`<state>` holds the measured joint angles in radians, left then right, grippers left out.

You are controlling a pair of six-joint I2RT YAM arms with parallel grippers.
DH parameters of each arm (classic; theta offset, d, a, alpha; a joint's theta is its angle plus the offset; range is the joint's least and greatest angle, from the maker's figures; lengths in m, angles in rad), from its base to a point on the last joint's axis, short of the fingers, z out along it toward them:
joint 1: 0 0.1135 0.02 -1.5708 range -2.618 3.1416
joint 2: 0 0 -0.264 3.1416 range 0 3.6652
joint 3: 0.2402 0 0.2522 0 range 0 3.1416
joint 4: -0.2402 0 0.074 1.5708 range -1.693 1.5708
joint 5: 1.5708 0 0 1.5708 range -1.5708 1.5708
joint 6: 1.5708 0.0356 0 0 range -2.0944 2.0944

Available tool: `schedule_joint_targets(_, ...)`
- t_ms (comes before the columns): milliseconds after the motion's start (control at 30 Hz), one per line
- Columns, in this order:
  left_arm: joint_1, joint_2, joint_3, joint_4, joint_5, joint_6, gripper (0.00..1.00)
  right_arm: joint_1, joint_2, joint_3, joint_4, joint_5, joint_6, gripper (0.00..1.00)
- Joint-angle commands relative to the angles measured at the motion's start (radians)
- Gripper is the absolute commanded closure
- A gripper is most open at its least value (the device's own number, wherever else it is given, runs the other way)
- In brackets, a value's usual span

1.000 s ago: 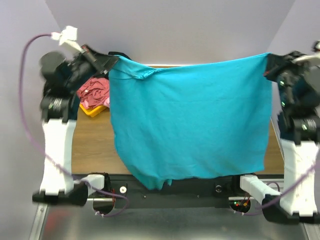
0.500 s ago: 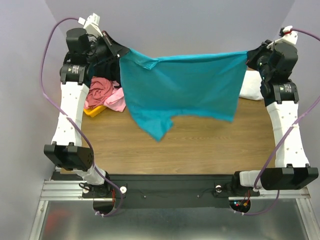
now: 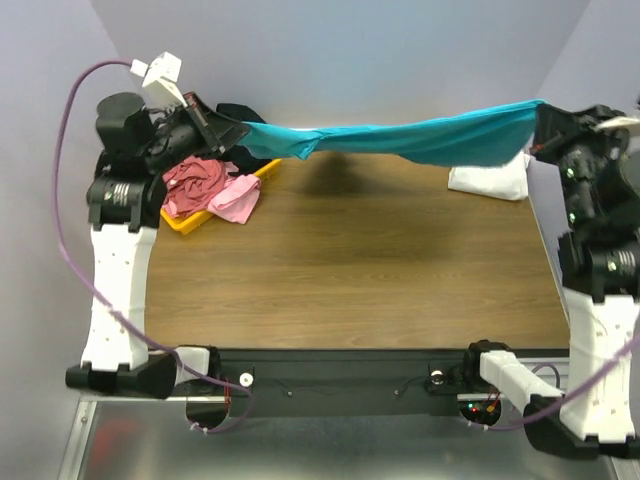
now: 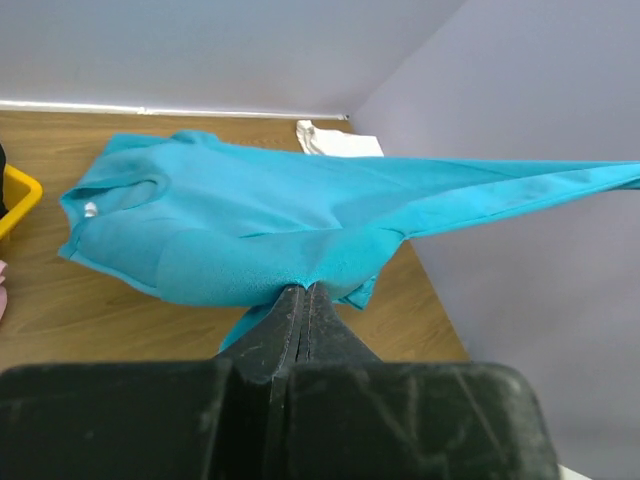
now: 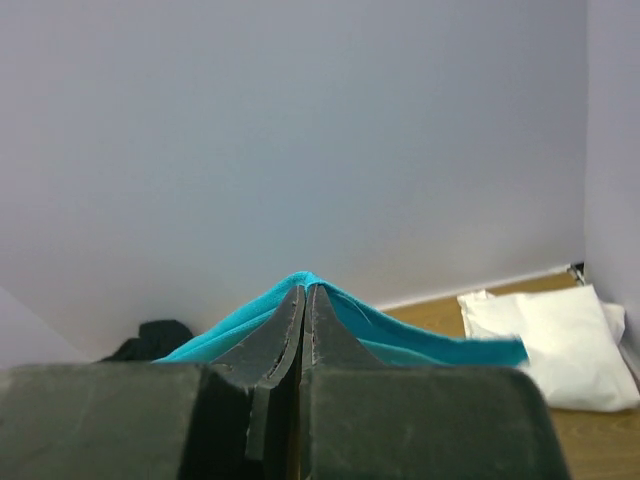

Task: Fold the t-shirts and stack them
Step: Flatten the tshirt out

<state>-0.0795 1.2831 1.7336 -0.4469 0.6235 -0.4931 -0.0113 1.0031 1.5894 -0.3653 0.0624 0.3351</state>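
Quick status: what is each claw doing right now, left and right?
Left claw: shut on the teal t-shirt.
Right claw: shut on the other end of the same shirt, which is stretched between them above the table.

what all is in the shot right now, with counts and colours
teal t-shirt: one, teal-blue, stretched in the air above the far side of the table, between the two grippers
white t-shirt: one, white, folded at the table's far right
dusty red t-shirt: one, dusty red, crumpled in the tray
pink t-shirt: one, pink, hanging over the tray's edge
black t-shirt: one, black, bunched at the far left
tray: one, yellow, far left of the table
table: one, brown wood
cables: two, purple, one along each arm
arms: two, white and black, at the near edge
left gripper: one, black, shut on the teal t-shirt
right gripper: one, black, shut on the teal t-shirt
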Motion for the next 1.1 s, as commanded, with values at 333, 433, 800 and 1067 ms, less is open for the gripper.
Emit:
schedule_joint_targets(333, -0.003, -0.2, 0.254, -0.11, 0.016, -0.13, 1.0, 0.007, -0.153, 0.293, -0.043, 0.194, -0.044, 1.0)
schedule_joint_targets(433, -0.003, -0.192, 0.259, -0.064, 0.044, -0.177, 1.0, 0.007, -0.156, 0.31, -0.043, 0.212, -0.047, 1.0)
schedule_joint_targets(800, -0.031, -0.061, -0.112, 0.056, 0.071, -0.154, 1.0, 0.008, -0.158, -0.083, -0.041, 0.378, 0.025, 1.0)
schedule_joint_targets(1067, -0.132, 0.57, 0.063, 0.049, 0.033, -0.024, 0.91, 0.007, 0.159, -0.471, 0.182, 0.332, 0.028, 1.0)
